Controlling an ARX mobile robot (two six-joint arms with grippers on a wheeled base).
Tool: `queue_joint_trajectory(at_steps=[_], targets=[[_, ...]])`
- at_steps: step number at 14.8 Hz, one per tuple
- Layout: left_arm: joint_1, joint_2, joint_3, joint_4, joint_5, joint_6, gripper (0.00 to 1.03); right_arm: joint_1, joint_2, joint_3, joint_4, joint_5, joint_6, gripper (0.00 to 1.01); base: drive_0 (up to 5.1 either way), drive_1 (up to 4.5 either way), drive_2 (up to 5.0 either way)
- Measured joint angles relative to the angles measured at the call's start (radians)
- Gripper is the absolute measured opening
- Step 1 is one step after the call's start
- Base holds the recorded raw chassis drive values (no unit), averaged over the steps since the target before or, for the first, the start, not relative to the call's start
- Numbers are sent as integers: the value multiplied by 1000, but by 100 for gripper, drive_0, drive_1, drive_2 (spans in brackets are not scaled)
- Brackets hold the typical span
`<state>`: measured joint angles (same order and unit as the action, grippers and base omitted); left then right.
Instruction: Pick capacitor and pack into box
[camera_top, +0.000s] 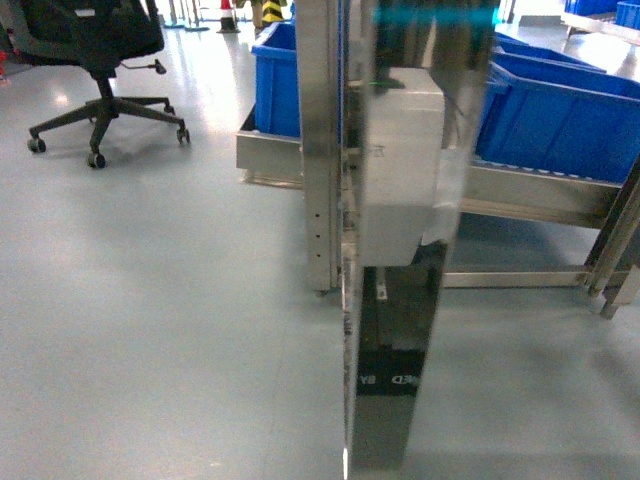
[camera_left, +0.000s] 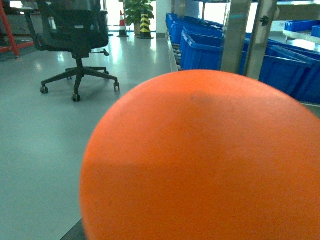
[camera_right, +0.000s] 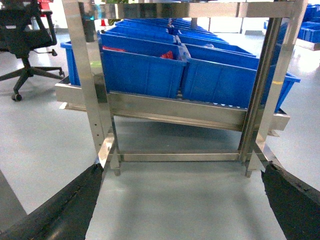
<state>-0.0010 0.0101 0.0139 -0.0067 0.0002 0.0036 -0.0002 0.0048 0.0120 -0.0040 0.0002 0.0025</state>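
Observation:
A big smooth orange round thing, the capacitor (camera_left: 200, 160), fills most of the left wrist view right in front of the camera. It hangs above the floor in my left gripper, whose fingers it hides. In the right wrist view my right gripper (camera_right: 182, 210) is open. Its black fingers (camera_right: 60, 205) stand far apart at the bottom corners, with only bare grey floor between them. The box is out of view. Neither gripper shows in the head view.
A steel post (camera_top: 390, 330) with a white housing (camera_top: 400, 160) stands close in front of the head camera. Behind it a steel rack (camera_right: 175, 112) carries blue crates (camera_right: 142, 70). A black office chair (camera_top: 95, 40) stands on the grey floor at the left.

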Motion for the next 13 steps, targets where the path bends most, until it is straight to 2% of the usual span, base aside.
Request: queue_joint_trajectory(at_steps=[13], targets=[[0,0,0,1,0,0,44,0,0,0,-3,0,0,98,-492,249,249]])
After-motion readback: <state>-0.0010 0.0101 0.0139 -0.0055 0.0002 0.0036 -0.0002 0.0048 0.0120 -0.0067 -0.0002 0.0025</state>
